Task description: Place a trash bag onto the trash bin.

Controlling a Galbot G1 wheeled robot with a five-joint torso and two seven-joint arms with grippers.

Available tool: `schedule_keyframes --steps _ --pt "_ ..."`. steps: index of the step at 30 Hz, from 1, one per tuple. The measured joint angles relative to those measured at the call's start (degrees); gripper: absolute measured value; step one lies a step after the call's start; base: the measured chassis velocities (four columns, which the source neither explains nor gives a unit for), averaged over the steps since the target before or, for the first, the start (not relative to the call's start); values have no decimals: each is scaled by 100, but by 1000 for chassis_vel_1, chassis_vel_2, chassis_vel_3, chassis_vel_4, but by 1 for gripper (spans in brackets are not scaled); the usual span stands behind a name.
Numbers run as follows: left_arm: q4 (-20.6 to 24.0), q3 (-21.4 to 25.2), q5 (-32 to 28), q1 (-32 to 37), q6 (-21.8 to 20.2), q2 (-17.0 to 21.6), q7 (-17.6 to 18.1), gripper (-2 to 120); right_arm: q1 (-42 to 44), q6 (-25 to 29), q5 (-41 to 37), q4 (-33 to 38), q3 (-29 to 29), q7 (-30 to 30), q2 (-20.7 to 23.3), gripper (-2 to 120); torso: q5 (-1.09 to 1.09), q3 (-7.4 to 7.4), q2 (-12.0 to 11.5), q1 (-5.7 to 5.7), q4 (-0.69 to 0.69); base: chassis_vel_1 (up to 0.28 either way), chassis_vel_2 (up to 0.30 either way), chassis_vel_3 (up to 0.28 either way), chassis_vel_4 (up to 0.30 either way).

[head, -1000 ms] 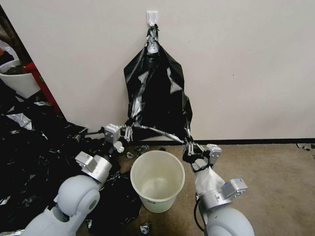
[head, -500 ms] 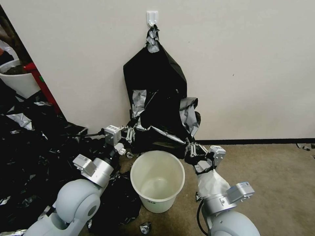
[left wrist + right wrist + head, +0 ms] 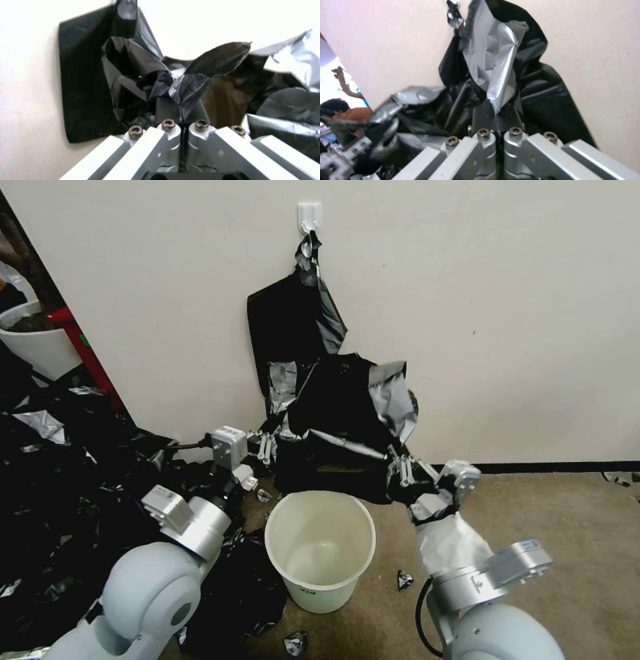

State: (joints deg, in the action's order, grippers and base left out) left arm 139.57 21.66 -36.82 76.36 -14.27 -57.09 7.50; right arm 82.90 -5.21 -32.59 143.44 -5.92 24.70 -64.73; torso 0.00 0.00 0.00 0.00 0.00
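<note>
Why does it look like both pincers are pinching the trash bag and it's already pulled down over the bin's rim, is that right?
Half right. Both the left pincer and right pincer are shut on the trash bag, but it isn't over the rim. The head view shows it held up against the wall, above and behind the trash bin, whose mouth is uncovered.

Even, soft room light with silvery glare on the trash bag (image 3: pixel 393 403); both wrist views are blurred.

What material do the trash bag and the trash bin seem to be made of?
The trash bag: thin glossy black plastic film, judging by its wrinkles and silvery sheen. The trash bin: probably rigid cream-white plastic with a smooth, slightly shiny wall.
</note>
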Motion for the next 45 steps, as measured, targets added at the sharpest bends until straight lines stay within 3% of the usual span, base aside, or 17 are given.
schedule_keyframes --steps 10,16,25,29,36,39,45 --pt "165 116 -108 130 -247 68 100 0 4 -371 100 0 17 245 100 0 1 0 0 0 0 0 0 0 0" --pt "-175 -251 75 164 -391 -204 189 0 54 -577 132 -64 134 598 141 0 -1 0 0 0 0 0 0 0 0" --pt "-797 -698 360 391 -425 -529 292 0 38 -575 142 -770 243 906 167 0 0 0 0 0 1 0 0 0 0" --pt "-994 -1001 685 757 -448 -611 536 0 98 -487 129 -1210 488 1387 272 0 1 0 0 0 0 0 0 0 0" --pt "-893 -1216 980 1108 -543 -495 770 0 259 -465 83 -1252 776 1812 438 0 0 0 0 1 0 0 0 0 0" --pt "-594 -1257 1201 1372 -696 -231 1024 0 470 -487 -129 -1024 1044 2169 629 0 0 0 0 0 0 0 0 0 0" --pt "-98 -999 1359 1650 -877 171 1229 0 703 -505 -240 -519 1158 2282 797 0 0 0 0 0 0 0 0 0 0"
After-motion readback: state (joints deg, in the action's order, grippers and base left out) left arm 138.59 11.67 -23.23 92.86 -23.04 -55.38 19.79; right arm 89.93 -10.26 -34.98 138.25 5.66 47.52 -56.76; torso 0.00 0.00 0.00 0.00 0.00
